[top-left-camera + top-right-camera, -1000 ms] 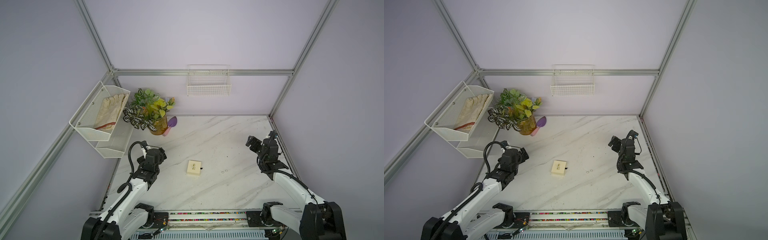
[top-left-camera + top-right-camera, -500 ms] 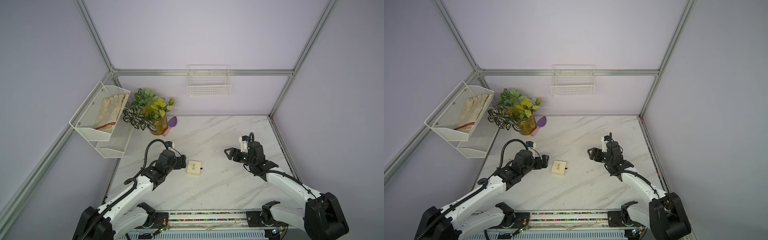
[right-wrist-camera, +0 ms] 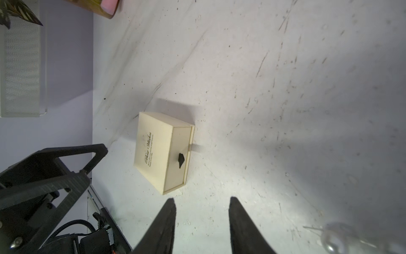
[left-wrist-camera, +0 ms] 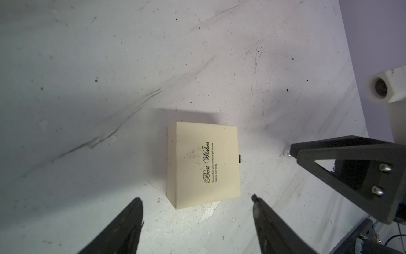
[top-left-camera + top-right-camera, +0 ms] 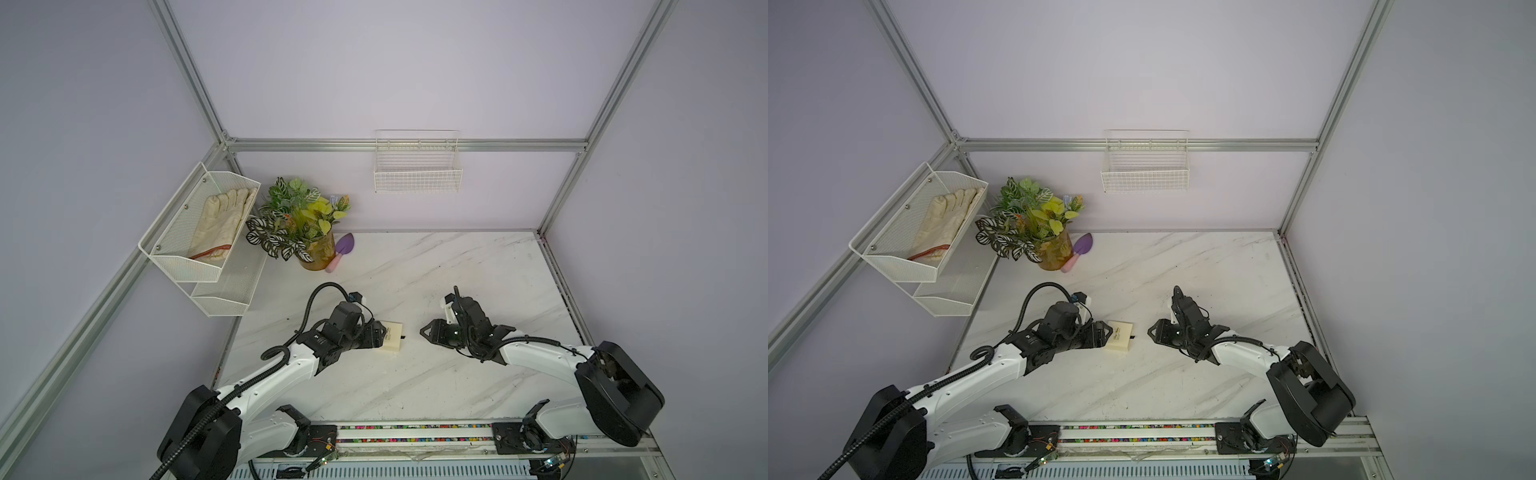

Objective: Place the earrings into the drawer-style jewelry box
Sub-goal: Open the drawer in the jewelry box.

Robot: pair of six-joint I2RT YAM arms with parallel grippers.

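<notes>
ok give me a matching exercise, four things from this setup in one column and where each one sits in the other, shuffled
Things
1. cream square cardboard jewelry box
2. purple garden trowel with pink handle
3. cream fabric gloves
4. white wire basket

Places
A. in the white mesh shelf on the side wall
B. hung on the back wall
C. on the marble table, drawer shut
D. beside the amber plant pot

Pairs: 1-C, 2-D, 3-A, 4-B

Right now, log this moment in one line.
cream square cardboard jewelry box: drawer shut | left gripper: open | right gripper: open, facing black pull tab | shiny white stud earring: outside box
</notes>
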